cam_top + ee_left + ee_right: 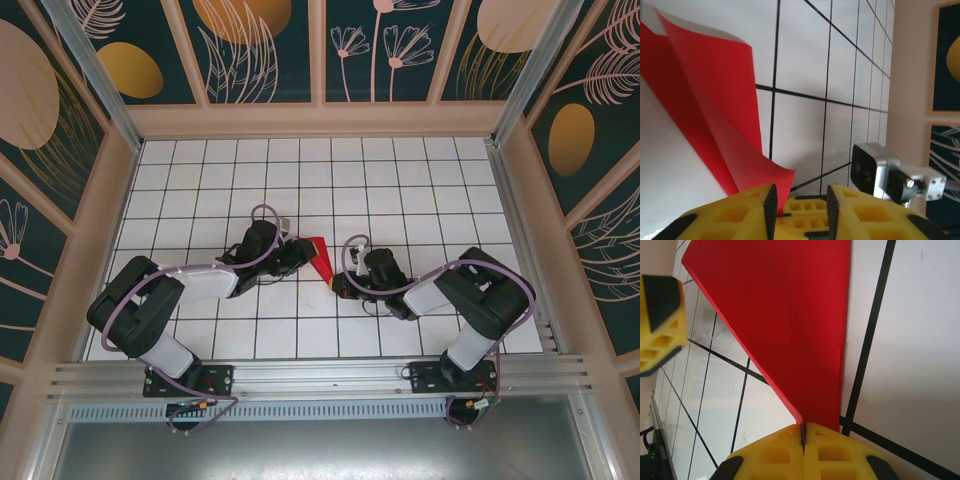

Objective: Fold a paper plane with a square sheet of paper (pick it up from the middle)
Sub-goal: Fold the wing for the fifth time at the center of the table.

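No writing, label, brand, number or sign can be read in any view; the folded red paper (pixel 790 315) is plain, the white surface (pixel 400 170) bears only a black grid, and the wall panels (pixel 260 50) show drawn leaves and flowers

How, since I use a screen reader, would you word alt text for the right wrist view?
The shut right pincer pinches the near end of a folded red paper, which widens away over the white grid table. A yellow finger juts in at upper left.
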